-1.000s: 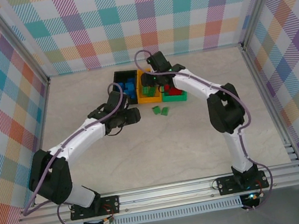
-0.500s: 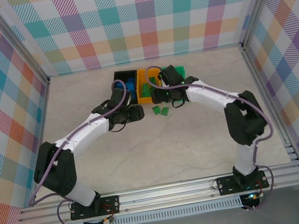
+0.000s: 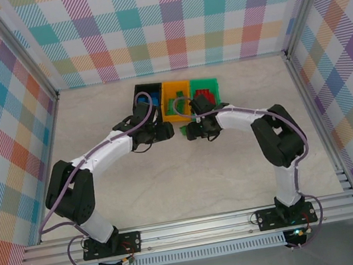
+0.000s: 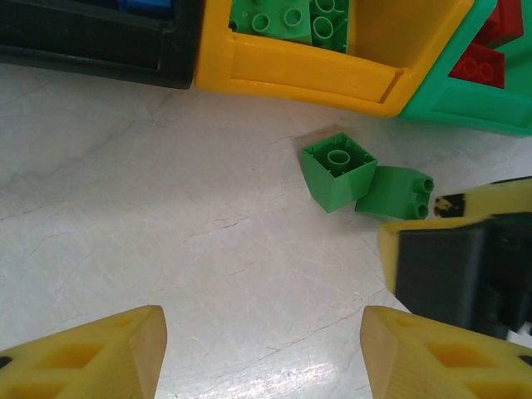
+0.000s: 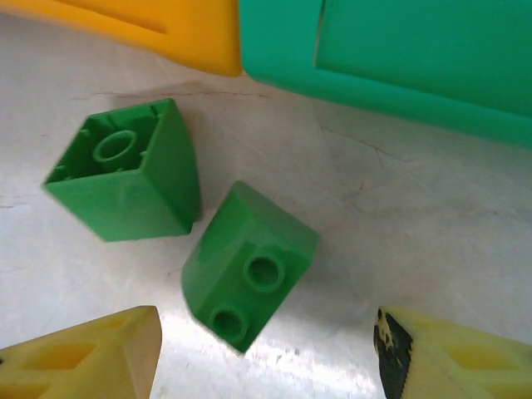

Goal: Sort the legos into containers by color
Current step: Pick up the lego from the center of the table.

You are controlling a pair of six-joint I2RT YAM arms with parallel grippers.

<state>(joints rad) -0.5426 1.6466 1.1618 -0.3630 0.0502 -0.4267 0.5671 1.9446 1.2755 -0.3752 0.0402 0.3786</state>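
Three bins are set side by side. Blue bricks point(image 4: 145, 7) are kept in the black bin point(image 4: 91, 58), green bricks point(image 4: 291, 17) in the yellow bin point(image 4: 307, 75), red bricks point(image 4: 486, 62) in the green bin point(image 4: 465, 104). Just outside, a hollow-up green brick point(image 5: 125, 179) and a tipped green brick point(image 5: 249, 266) are left close together.

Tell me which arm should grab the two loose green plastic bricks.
Right. The open right gripper hangs directly over the studded green plastic brick and the upturned green brick; the open left gripper sits farther off.
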